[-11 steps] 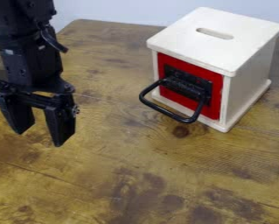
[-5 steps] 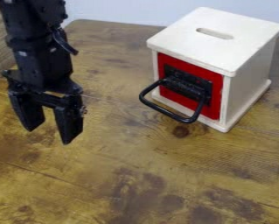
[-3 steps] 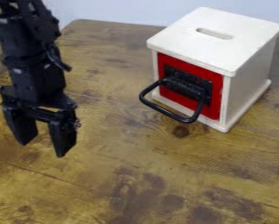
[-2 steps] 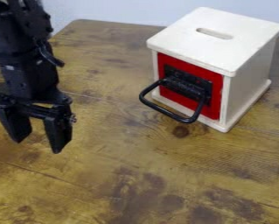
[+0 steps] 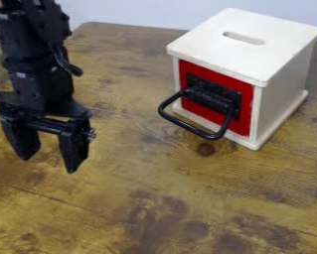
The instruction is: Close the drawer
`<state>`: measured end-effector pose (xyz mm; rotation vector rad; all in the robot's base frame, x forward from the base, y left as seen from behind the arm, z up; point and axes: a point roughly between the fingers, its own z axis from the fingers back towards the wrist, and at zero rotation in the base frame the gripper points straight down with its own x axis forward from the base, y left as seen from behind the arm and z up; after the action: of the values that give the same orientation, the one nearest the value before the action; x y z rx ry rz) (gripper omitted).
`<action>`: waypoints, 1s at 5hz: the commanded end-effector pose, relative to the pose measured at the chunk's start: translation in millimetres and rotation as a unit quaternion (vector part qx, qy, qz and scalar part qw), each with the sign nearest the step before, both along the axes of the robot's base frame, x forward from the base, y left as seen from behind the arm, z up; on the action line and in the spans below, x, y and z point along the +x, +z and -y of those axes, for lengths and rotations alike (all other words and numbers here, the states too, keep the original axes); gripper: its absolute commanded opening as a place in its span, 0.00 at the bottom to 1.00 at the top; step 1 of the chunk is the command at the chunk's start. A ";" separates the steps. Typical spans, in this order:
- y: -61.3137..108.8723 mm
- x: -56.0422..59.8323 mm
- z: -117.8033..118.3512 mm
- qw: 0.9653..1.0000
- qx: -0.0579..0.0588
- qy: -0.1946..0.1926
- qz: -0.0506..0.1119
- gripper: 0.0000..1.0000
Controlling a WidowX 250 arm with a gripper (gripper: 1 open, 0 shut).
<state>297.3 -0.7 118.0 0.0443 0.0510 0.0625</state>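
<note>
Now pincer [image 5: 47, 147] wide open, empty, well apart from drawer [image 5: 214, 95].

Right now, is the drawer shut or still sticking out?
Cannot tell for sure: the red drawer front looks about level with the box face. The gripper hangs open, well to the left, touching nothing.

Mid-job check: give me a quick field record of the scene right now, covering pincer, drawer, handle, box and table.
pincer: open, fingers pointing down, holding nothing, at the left side of the table
drawer: red front with a black frame, not touched by the pincer; how far it sits in cannot be told from this view
handle: black wire loop sticking out from the drawer front toward the left
box: cream wooden cube with a slot in its top, at the right rear
table: worn wood
contact: none; clear gap between pincer and handle
</note>
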 end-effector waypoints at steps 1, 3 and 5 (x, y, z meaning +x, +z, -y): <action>16.3 5.6 -9.7 0.999 0.004 0.016 0.046 1.00; 19.1 4.7 -14.7 0.999 -0.003 -0.016 0.041 1.00; 39.1 5.4 -11.7 0.998 0.000 -0.049 0.042 1.00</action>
<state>297.8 8.7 131.2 0.0361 0.0575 -0.0292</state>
